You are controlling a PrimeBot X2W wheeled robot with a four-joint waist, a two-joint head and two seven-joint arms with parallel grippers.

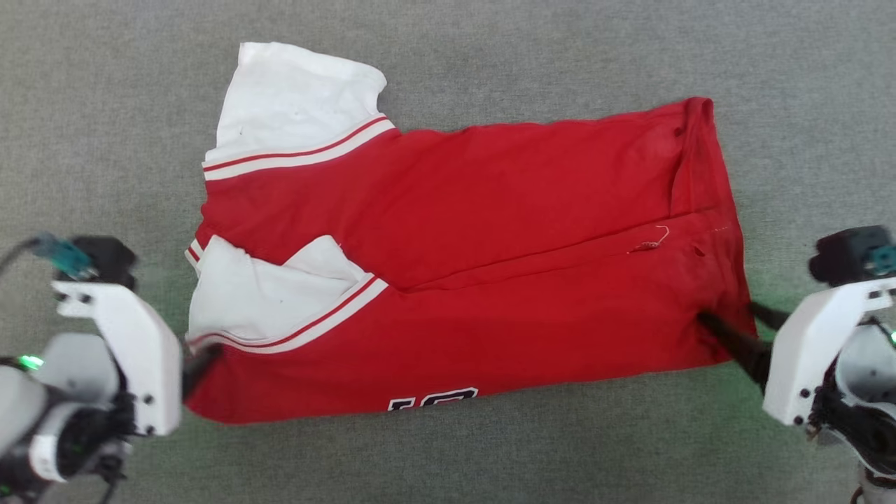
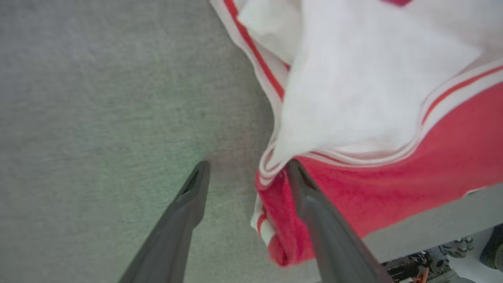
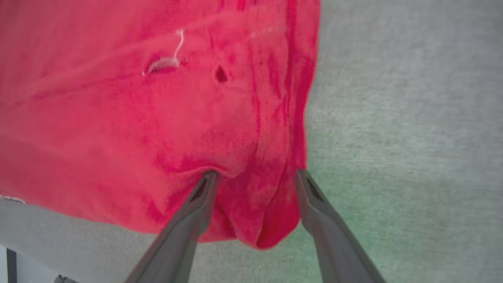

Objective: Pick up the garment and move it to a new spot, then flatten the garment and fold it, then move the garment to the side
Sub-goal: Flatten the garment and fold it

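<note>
The left gripper (image 2: 247, 165) is moving at the jersey's near-left corner with its jaws standing apart. One finger is over bare grey worktop (image 1: 105, 105). The other is against the red cloth just below the striped sleeve trim (image 2: 275, 165). Nothing is being pinched.

The red jersey (image 1: 490, 231) is lying in the middle of the worktop, doubled lengthwise. One white sleeve (image 1: 294, 98) is sticking out at the far left and the other sleeve (image 1: 266, 294) is lying tucked across the body. A sliver of the black number print (image 1: 432, 399) is peeking out along the near edge. A loose pale thread (image 1: 651, 241) is curling near the right end.

The right gripper (image 3: 256, 173) is moving at the near-right corner with its jaws likewise parted. A soft bulge of red hem is lying between the fingers without being gripped.

The fold appears to be partly laid, with both arms letting go of it. Doing this well is looking like a matter of lifting both sets of jaws clear and straight back. That way the fingers are not snagging the limp corners or dragging the top layer askew. The bunched right hem and the protruding sleeve are probably needing smoothing before any crosswise fold.
</note>
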